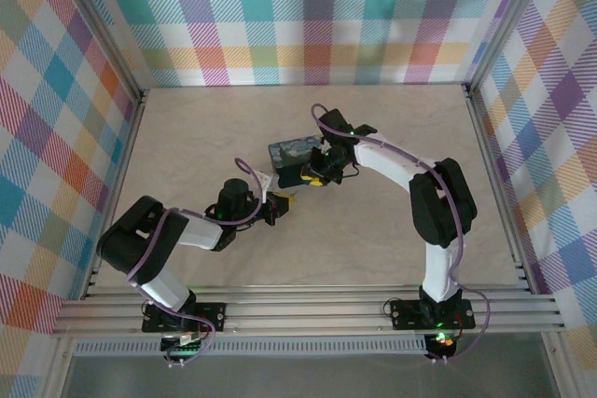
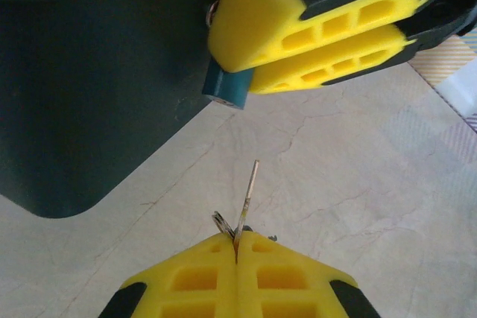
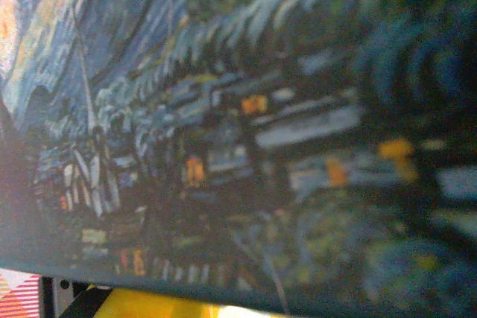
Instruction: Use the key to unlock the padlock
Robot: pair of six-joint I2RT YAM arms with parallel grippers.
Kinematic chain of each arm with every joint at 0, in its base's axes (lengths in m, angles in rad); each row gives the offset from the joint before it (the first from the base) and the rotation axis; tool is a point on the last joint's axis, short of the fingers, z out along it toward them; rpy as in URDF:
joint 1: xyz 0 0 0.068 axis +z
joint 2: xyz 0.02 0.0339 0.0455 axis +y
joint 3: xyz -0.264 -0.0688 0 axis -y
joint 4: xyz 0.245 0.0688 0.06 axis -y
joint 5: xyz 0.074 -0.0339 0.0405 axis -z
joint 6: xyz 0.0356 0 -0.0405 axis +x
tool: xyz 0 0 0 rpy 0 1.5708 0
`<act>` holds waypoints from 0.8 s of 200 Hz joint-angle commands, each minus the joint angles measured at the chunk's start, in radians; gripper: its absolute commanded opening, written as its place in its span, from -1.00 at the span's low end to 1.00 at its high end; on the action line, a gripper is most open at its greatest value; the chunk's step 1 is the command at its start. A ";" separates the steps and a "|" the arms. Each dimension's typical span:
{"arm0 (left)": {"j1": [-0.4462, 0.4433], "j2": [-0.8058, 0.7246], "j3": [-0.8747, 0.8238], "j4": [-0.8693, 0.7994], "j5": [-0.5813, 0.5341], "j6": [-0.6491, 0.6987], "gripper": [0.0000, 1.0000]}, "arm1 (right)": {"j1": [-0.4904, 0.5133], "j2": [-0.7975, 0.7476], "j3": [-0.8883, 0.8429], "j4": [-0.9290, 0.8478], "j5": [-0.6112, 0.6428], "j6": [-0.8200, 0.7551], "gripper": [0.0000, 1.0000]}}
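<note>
Padlock (image 2: pixel 227 88) clamped in right tool (image 2: pixel 246 65), key (image 2: pixel 248 191) pinched in left tool (image 2: pixel 236 247), tip near but apart: insertion step, so next likely means aligning the blade and feeding it in.

Bare table (image 2: pixel 358 184) lies open mid-frame between the key (image 2: pixel 250 191) and the padlock (image 2: pixel 228 88). A dark box (image 2: pixel 89 87) blocks the upper left, and the right gripper (image 2: pixel 242 72) seemingly crowds the upper right.
</note>
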 commanded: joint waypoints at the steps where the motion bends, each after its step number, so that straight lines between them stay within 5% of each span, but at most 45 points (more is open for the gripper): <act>1: -0.015 0.044 0.015 0.149 -0.031 0.003 -1.00 | -0.004 -0.033 0.032 -0.035 -0.037 0.025 -1.00; 160: -0.055 0.169 0.029 0.290 -0.122 0.003 -1.00 | -0.004 -0.025 0.007 -0.015 -0.067 0.050 -1.00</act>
